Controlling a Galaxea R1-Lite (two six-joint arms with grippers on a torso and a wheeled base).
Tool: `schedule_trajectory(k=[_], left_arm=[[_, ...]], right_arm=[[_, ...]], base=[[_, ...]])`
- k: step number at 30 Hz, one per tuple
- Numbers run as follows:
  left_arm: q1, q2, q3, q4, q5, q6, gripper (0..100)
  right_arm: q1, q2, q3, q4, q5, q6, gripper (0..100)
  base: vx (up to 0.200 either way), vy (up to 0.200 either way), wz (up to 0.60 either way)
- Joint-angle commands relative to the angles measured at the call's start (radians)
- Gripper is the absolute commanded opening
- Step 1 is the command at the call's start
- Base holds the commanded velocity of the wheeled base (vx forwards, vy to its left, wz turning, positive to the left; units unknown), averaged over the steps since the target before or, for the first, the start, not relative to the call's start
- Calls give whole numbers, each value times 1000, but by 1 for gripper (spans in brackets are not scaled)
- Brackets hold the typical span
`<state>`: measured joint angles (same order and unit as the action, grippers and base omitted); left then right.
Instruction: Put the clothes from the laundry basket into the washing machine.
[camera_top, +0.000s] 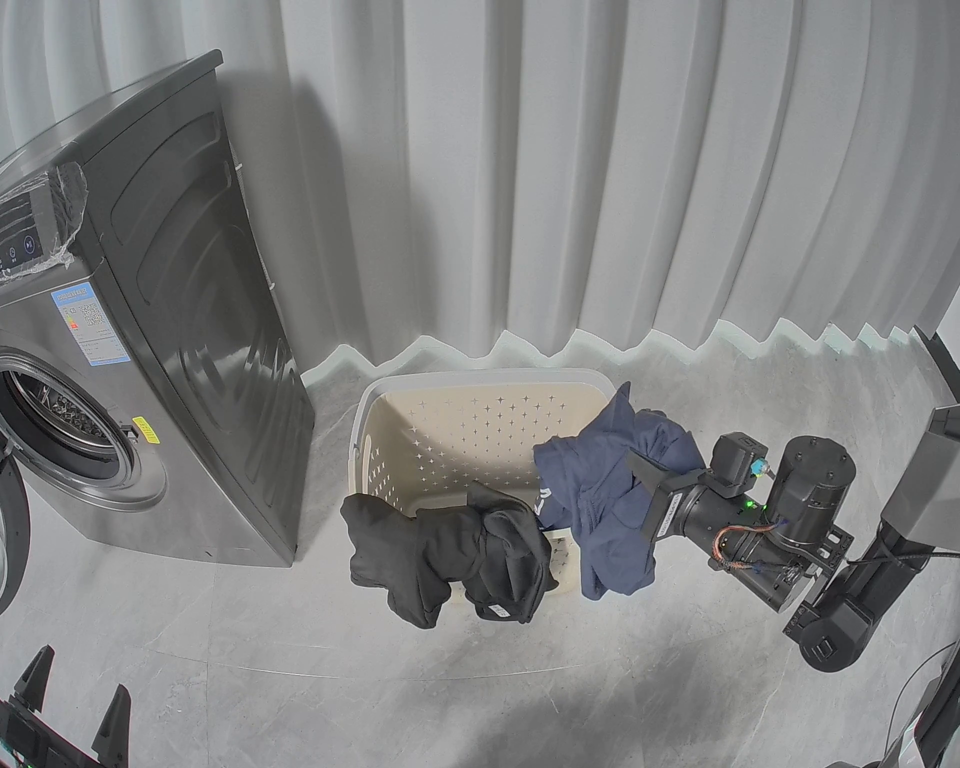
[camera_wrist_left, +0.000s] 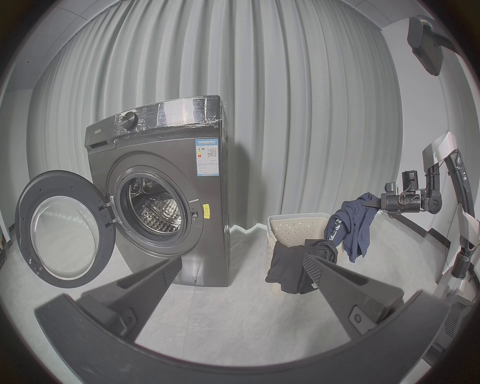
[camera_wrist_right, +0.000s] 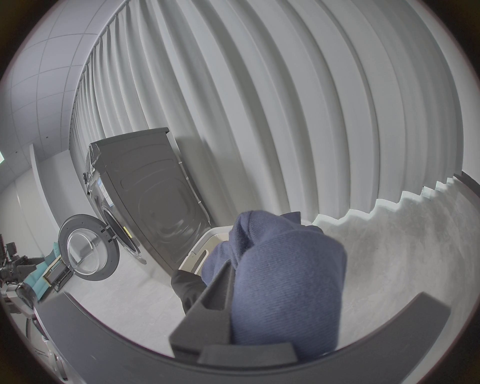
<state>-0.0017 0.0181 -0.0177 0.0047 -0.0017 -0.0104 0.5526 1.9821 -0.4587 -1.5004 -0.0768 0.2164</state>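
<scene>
A black garment (camera_top: 440, 560) hangs over the front rim of the basket (camera_top: 480, 425) at the centre of the head view, one end drooping outside it. The washer (camera_top: 150, 330) stands at the left of the frame. Its door (camera_wrist_left: 65, 230) is swung wide open, and open floor lies between it and the basket.

The floor (camera_top: 300, 680) is pale grey marbled tile. A white pleated curtain (camera_top: 600, 150) closes off the room behind.

The blue garment (camera_top: 600, 490) is right of centre, raised at the basket's right rim with its lower folds draped down over that side. The right gripper (camera_top: 640, 478) has its fingers (camera_wrist_right: 210, 300) clamped on the bunched top of the cloth. The left gripper (camera_top: 80, 690) sits at the lower left corner, fingers spread wide and holding nothing, well apart from the basket.
</scene>
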Motion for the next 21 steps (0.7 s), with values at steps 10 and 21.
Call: schedule_trajectory(k=[10, 21], left_arm=[[0, -18, 18, 0, 2, 0, 100], [0, -18, 18, 0, 2, 0, 100]], right_arm=[[7, -112, -70, 55, -8, -29, 0], [3, -319, -104, 275, -51, -51, 0]], base=[[0, 0, 0], [0, 0, 0]])
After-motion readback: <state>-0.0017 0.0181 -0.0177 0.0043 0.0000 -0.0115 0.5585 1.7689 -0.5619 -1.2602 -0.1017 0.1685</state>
